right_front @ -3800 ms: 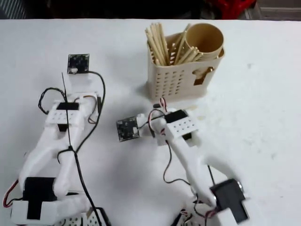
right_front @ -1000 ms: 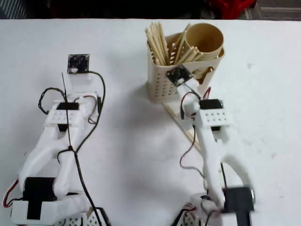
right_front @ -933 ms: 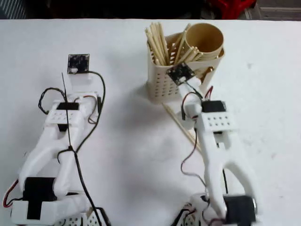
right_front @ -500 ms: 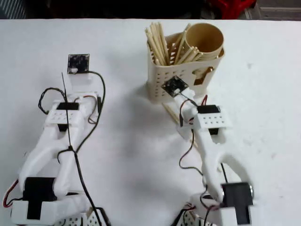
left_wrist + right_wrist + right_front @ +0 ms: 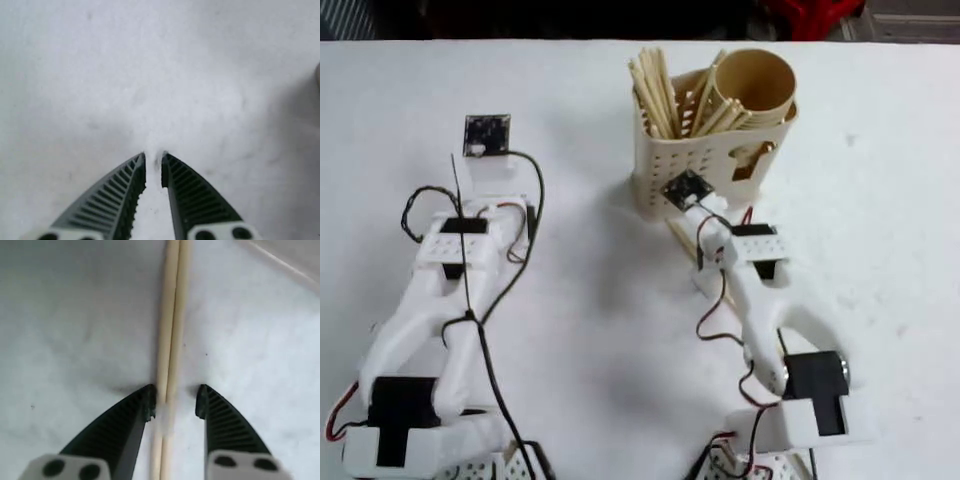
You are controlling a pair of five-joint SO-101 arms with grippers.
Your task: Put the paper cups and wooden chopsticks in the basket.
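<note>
From above, the basket [image 5: 705,165] stands at the far side of the table [image 5: 880,200]. It holds a paper cup [image 5: 755,85] and a bundle of chopsticks [image 5: 660,95]. A loose pair [image 5: 677,232] lies just before it, partly under the right arm [image 5: 752,262].

On the left wrist, the left gripper [image 5: 153,161] hangs over bare table, its fingers drawn almost together on nothing.

On the right wrist, the right gripper [image 5: 175,395] has its fingers apart, one on either side of the loose pair. One fingertip seems to touch it.

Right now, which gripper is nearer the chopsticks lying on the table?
Right. The right gripper straddles the chopsticks, jaws open; the left gripper sits over bare table, well away.
</note>
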